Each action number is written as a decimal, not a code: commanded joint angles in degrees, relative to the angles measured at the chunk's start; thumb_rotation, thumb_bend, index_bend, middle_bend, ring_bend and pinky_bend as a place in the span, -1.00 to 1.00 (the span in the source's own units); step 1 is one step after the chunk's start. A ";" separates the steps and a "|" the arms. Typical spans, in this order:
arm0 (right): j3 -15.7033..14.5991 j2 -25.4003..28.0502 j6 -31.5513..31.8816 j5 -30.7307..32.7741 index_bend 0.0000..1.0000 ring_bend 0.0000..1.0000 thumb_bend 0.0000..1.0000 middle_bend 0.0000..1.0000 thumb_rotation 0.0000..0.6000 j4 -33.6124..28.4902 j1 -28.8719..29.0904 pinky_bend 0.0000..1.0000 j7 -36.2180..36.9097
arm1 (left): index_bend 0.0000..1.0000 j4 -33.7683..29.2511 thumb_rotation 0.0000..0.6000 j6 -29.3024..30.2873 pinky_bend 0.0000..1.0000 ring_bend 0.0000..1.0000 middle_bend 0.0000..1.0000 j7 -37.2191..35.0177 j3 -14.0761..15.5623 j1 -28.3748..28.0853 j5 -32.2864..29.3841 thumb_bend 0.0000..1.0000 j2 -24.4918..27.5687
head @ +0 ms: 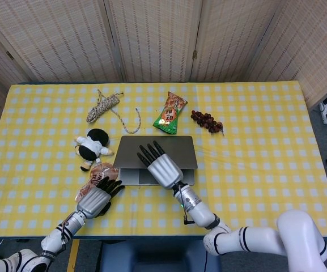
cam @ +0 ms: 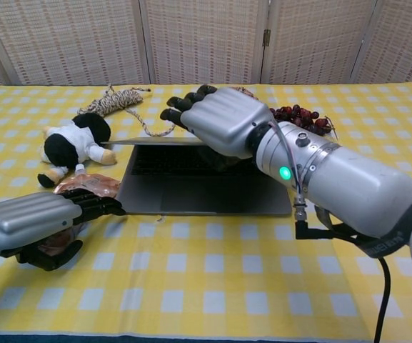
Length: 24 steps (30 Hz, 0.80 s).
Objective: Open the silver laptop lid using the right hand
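1. Silver laptop [cam: 191,193] sitting mid-bench, base flat on the yellow checked cloth, keyboard showing in the chest view.
2. Lid [head: 169,150] partly raised, at a shallow angle over the keyboard; nowhere near upright.
3. Right hand [cam: 223,121] over the lid's front edge, fingers curled over it, lifting rather than gripping anything loose; thumb hidden, so exact hold unclear.
4. By judgement, roughly a third of the way: seam broken, lid lifted; left to do, swinging the lid back until the screen stands open.
5. Left hand [cam: 31,221] resting low at the near left, fingers curled down over a crinkly snack wrapper [head: 98,173]; whether truly clasping it, cannot tell.
6. Around the laptop: plush cow [head: 90,147] just beside the left edge, coiled rope [head: 103,106] further back, green snack bag [head: 170,113] and bunch of grapes [head: 207,120] behind the lid.
7. Likely snag: snack bag near the lid's backward swing; base also free to slide, nothing pinning it.
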 commanded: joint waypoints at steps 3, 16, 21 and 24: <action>2.13 1.28 -0.14 1.81 -1.00 -1.00 0.33 -1.00 1.00 0.22 1.03 -1.00 0.23 | -0.92 -0.07 1.00 0.12 -1.00 -1.00 -0.73 0.15 0.15 -0.12 -0.18 0.47 -0.05; 7.56 4.37 -2.10 8.21 -1.00 -1.00 0.33 -1.00 1.00 3.12 5.28 -1.00 0.53 | -0.92 -0.66 1.00 0.76 -1.00 -1.00 -0.73 0.81 0.61 -0.21 -0.56 0.47 0.04; 9.38 5.27 -3.54 10.52 -1.00 -1.00 0.33 -1.00 1.00 5.82 7.31 -1.00 1.94 | -0.92 -0.99 1.00 0.83 -1.00 -1.00 -0.73 1.25 0.64 -0.29 -0.91 0.47 0.18; 10.17 5.51 -3.99 11.92 -1.00 -1.00 0.33 -1.00 1.00 7.19 8.42 -1.00 2.47 | -0.92 -1.18 1.00 0.93 -1.00 -1.00 -0.73 1.45 0.64 -0.33 -1.04 0.47 0.15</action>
